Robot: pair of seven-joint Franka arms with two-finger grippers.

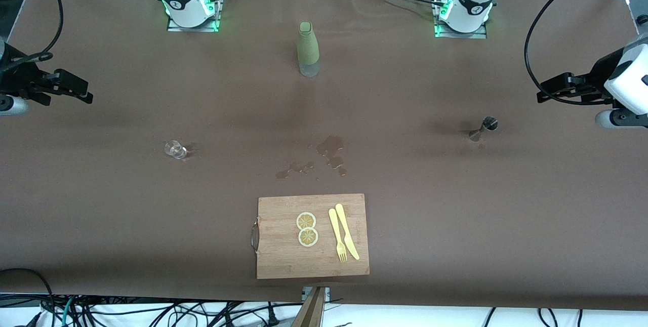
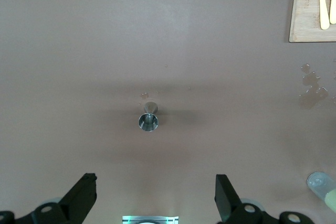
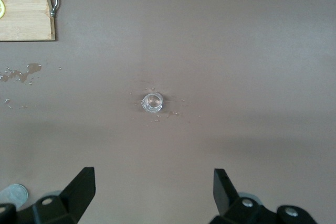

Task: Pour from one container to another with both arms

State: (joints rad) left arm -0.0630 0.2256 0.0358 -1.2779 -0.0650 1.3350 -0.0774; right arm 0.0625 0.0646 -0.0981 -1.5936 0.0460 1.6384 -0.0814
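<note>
Though both arms wait at the table's ends, worth sizing up the two small vessels first. From the front camera: left gripper (image 1: pixel 540 97) parked over the left arm's end of the table, right gripper (image 1: pixel 88 97) over the right arm's end, each holding nothing. Metal jigger (image 1: pixel 483 128) standing toward the left arm's end; small clear glass (image 1: pixel 175 149) toward the right arm's end; tall green bottle (image 1: pixel 308 48) between the two bases; spilled puddle (image 1: pixel 331 151) mid-table, just above the cutting board (image 1: pixel 273 256) with lemon slices (image 1: pixel 307 229) and yellow cutlery (image 1: pixel 343 232).

From the left wrist: fingers (image 2: pixel 81 195) spread wide, jigger (image 2: pixel 149 118) upright below, mouth open upward. Probably light, rigid, slick steel; best pinched at the narrow waist, kept level.

From the right wrist: fingers (image 3: pixel 84 184) likewise spread, glass (image 3: pixel 153 102) centred below, droplets around it. Likely fragile, wet and slippery; best gripped across the wall, gently, squarely.
</note>
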